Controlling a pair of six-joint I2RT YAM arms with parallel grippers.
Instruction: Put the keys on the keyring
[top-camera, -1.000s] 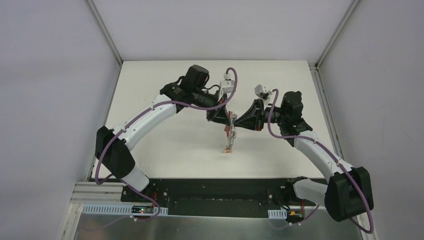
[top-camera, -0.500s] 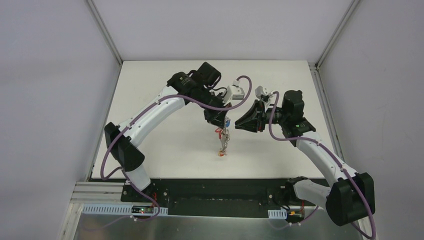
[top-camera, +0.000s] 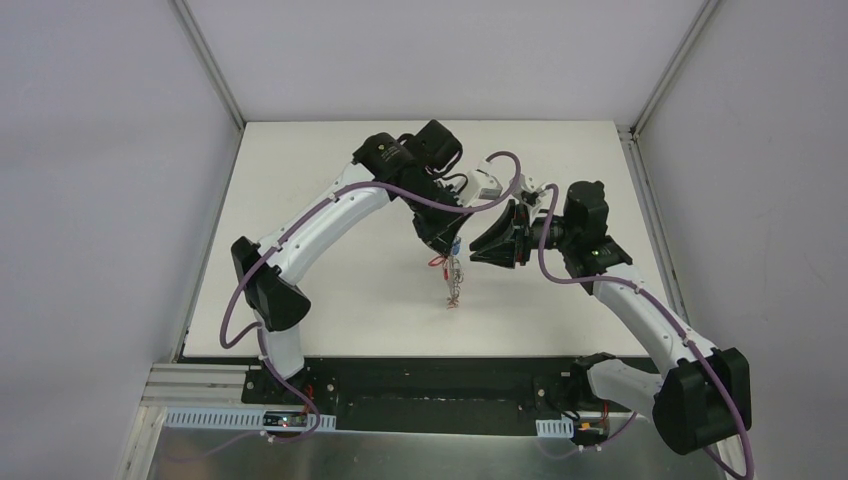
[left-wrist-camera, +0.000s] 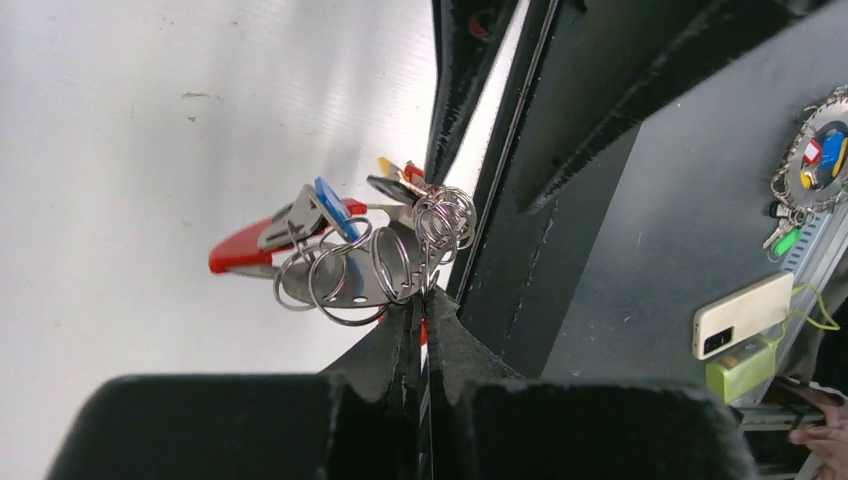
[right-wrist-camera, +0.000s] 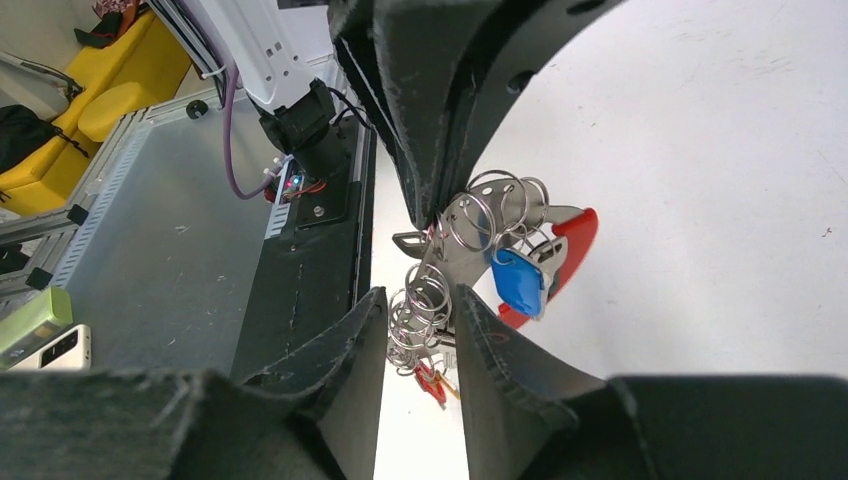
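The keyring is a bunch of grey metal rings on a plate with a thick red curved band and a blue tag. My left gripper is shut on its plate edge and holds it above the white table. The bunch hangs as a thin chain in the top view. A string of rings dangles just beyond the fingertips of my open right gripper, with a red-headed key at its lower end. The right gripper sits just right of the left one.
A black rail and a grey metal shelf run along the near edge. A phone, a green block and another bunch of tagged keys lie on that shelf. Grey walls close in the table's sides.
The right gripper has opened and drawn back a little from the keyring. The left arm has swung its wrist forward and right, carrying the hanging bunch slightly left.
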